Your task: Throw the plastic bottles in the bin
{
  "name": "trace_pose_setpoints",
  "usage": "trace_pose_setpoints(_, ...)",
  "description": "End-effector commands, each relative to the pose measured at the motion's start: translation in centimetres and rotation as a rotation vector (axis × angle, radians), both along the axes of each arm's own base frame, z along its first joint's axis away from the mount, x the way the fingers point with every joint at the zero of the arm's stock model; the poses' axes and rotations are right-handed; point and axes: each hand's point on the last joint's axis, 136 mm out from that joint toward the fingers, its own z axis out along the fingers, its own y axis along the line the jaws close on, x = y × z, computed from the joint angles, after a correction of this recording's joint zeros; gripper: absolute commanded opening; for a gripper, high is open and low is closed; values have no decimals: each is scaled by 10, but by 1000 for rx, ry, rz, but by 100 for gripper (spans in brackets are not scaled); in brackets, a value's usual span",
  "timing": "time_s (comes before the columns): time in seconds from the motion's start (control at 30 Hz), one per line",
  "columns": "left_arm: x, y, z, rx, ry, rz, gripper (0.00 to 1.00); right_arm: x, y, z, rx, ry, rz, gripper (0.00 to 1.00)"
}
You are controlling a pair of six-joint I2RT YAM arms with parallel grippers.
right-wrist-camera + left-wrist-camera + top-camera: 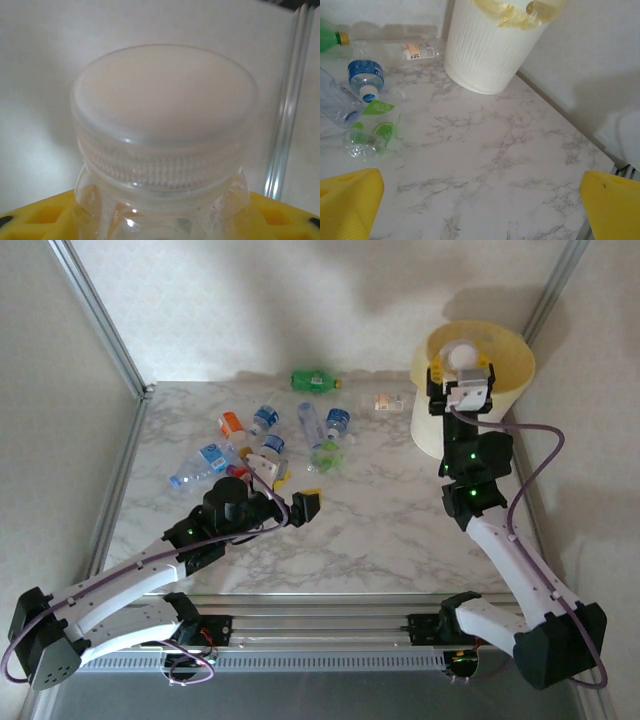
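Clear white-capped bottle pinched in right gripper above bin.
Left gripper spread wide, empty; green lime picture on lime-label bottle, wording unreadable.

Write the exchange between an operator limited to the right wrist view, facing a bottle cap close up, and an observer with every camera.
Operator: Is my bottle over the bin?
Observer: Yes. From above, the right end effector holds the bottle over the open mouth of the bin.
Operator: And the other side?
Observer: The left end effector hangs open above the table, holding nothing.
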Motion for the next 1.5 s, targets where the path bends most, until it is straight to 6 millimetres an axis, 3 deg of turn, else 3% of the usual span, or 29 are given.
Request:
trace_pose_setpoints(0.0, 4, 7, 6, -45, -10, 39, 100, -18, -11, 47, 4, -203, -36, 25)
trace_pose_setpoints(0.2, 5, 9, 3, -42, 0, 45, 100, 11, -24, 48, 12, -154, -60, 25)
trace_pose_setpoints(0.3, 7, 9, 2, -43, 3, 50, 100, 54, -40, 38, 21, -7, -132, 25)
trace_pose_setpoints(0.37, 9, 8, 2, -45, 8, 53, 100, 94, -55, 19, 40, 162, -159, 31)
trace_pose_setpoints(0.47, 15, 6, -2, -44, 22, 62, 100, 149, -72, -24, 80, 476, -192, 41)
trace_pose_setpoints(0.53, 21, 4, -6, -41, 41, 77, 100, 172, -85, -52, 115, 642, -256, 52)
trace_pose_setpoints(0.6, 28, 2, -11, -40, 66, 93, 100, 182, -90, -73, 127, 726, -280, 68)
trace_pose_setpoints(0.7, 41, -2, -23, -22, 119, 136, 100, 179, -91, -82, 145, 740, -278, 87)
trace_pose_setpoints(0.77, 52, -2, -32, -3, 155, 177, 100, 169, -87, -80, 152, 716, -244, 93)
trace_pose_setpoints(0.9, 76, 0, -50, 48, 218, 255, 100, 139, -74, -75, 200, 712, -138, 94)
trace_pose_setpoints(1.07, 103, 1, -67, 120, 283, 317, 100, 100, -60, -84, 254, 771, -28, 97)
trace_pose_setpoints(1.23, 132, 1, -89, 225, 340, 372, 100, 60, -38, -108, 358, 870, 118, 99)
trace_pose_setpoints(1.47, 166, -12, -115, 368, 377, 303, 98, 16, -4, -150, 467, 1030, 299, 99)
